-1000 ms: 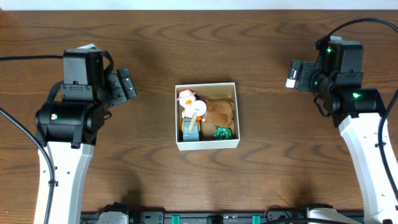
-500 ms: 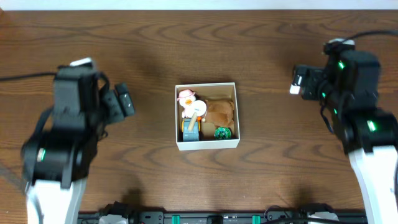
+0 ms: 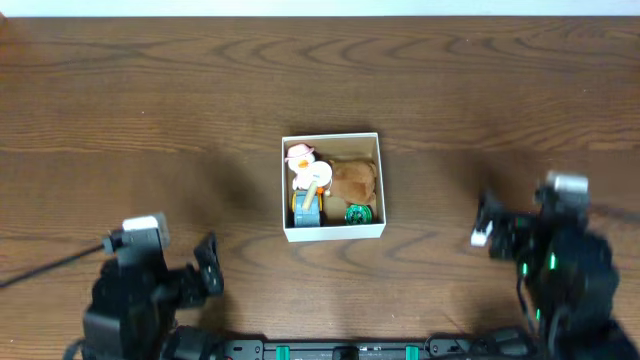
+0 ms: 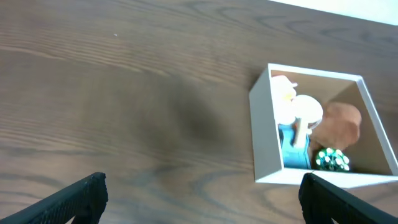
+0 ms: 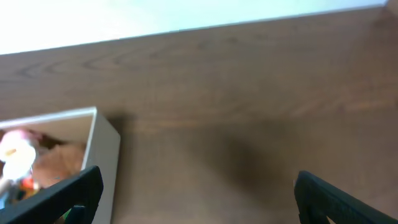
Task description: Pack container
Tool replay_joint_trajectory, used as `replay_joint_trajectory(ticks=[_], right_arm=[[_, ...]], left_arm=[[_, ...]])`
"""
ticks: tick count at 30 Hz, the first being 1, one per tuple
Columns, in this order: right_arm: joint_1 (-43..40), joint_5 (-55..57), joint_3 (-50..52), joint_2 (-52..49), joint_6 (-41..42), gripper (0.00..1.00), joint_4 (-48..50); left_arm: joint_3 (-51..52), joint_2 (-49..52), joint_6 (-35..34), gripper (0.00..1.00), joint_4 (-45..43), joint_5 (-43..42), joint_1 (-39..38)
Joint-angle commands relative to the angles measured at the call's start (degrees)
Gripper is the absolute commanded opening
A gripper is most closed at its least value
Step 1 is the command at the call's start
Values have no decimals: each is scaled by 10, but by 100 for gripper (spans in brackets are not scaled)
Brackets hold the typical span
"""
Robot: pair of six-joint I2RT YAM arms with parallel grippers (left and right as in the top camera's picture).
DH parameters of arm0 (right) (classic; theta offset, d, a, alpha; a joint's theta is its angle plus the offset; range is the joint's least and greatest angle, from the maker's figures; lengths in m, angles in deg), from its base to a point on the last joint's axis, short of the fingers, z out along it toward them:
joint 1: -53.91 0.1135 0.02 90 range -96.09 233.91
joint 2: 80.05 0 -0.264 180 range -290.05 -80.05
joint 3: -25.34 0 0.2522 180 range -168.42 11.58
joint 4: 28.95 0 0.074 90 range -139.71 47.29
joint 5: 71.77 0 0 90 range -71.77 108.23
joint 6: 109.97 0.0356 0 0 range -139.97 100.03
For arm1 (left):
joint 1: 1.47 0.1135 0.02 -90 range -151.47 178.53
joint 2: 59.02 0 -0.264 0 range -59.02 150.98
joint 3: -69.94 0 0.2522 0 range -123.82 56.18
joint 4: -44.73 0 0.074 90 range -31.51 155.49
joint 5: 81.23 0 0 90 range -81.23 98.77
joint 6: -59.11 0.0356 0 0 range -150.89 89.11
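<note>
**Pulled back to the near edge**

Since a second ago my left gripper (image 4: 202, 199) and right gripper (image 5: 199, 199) have dropped from the sides of the table (image 3: 450, 90) to its near edge. The container (image 3: 335, 231) sits mid-table, holding a duck figure (image 3: 300, 158), a brown plush (image 3: 354, 180) and other small toys. I judge it light and thin-walled, easily crushed, so I would pinch one wall over the rim, near a corner. Both grippers gape wide, holding and touching nothing.

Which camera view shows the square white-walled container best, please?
The overhead view: the square white-walled container lies whole, with all four walls visible. The left wrist view clips one corner; the right wrist view catches only a blurred corner.
</note>
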Motion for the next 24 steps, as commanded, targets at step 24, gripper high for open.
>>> replay_joint_trajectory(ticks=[24], right_arm=[[8,86,91,146,99,99,-93]], left_arm=[[29,-68,-2,98,-7,17,-8]])
